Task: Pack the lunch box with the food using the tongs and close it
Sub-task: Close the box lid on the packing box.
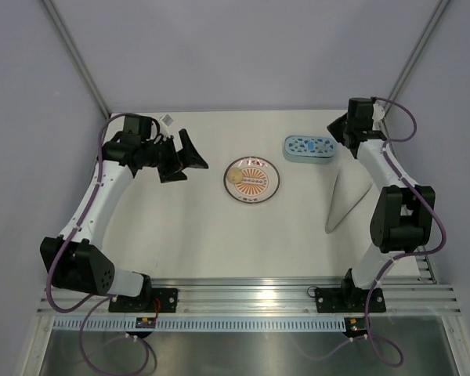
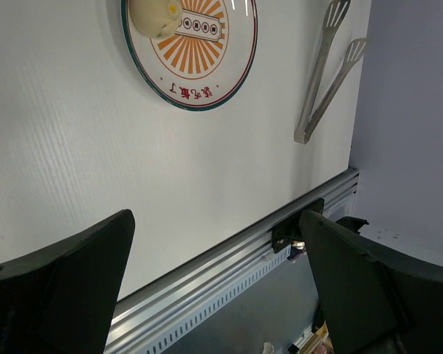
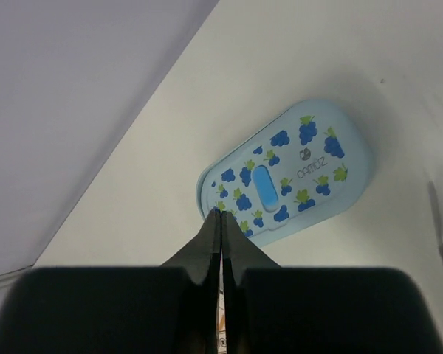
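— Lunch box (image 1: 309, 160): where is it, and what is the job right now?
— Far right on the white surface, with its lid (image 3: 310, 158) on. I judge the lid must come off before any packing.
— Left to right, then?
— Left tool (image 1: 182, 162) hangs over the far left, fingers wide apart, holding nothing. In the middle lies the round plate (image 1: 268, 190), glossy, with an orange sunburst. The only food (image 1: 235, 174) I can make out is one pale rounded piece on its left side. Then comes the box: shallow, rounded-oblong, pale-blue plastic, grape print on the lid. Tongs (image 2: 317, 74), slim bright metal in a narrow V, lie nearer and to its right, untouched. Right tool (image 3: 221, 215) is at the box's right end, fingers pressed together, tips well above the lid's rim. I see nothing between them.
— How to do it well?
— Catch the rim's lip properly rather than slipping off it, and lift gently. Light plastic on a smooth surface probably slides, so the left tool could steady the base.
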`<action>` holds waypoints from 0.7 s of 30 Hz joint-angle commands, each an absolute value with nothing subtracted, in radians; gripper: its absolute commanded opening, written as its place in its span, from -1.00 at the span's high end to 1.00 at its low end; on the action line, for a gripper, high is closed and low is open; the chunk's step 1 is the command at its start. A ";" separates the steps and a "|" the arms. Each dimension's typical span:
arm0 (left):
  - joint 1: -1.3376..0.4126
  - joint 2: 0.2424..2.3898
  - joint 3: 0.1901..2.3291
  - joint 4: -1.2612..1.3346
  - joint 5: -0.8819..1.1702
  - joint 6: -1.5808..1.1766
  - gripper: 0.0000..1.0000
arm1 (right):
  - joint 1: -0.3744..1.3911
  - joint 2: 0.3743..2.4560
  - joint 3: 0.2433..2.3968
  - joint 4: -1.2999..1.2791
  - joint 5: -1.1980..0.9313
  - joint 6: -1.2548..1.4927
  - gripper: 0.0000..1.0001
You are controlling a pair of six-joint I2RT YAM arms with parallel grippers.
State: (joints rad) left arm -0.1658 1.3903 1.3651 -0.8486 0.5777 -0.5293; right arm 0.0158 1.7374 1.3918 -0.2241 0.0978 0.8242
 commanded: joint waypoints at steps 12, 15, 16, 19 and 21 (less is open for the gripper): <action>-0.370 1.969 1.929 -0.759 0.454 -0.670 -0.05 | -0.130 1.989 1.739 -0.689 0.101 0.575 1.00; -0.390 2.128 2.109 -0.788 0.460 -0.684 0.27 | -0.132 2.034 1.784 -0.719 0.109 0.560 1.00; -0.402 2.163 2.182 -0.785 0.463 -0.693 0.29 | -0.133 2.048 1.796 -0.727 0.109 0.551 1.00; -0.426 2.271 2.256 -0.743 0.480 -0.721 0.21 | -0.133 2.100 1.845 -0.758 0.095 0.539 1.00; -0.434 2.312 2.276 -0.671 0.491 -0.745 0.14 | -0.133 2.137 1.879 -0.779 0.083 0.538 1.00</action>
State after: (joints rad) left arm -0.4084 2.2662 2.2074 -0.7570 0.4824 -0.6971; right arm -0.1375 2.0968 1.8095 -0.7136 0.0879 0.5743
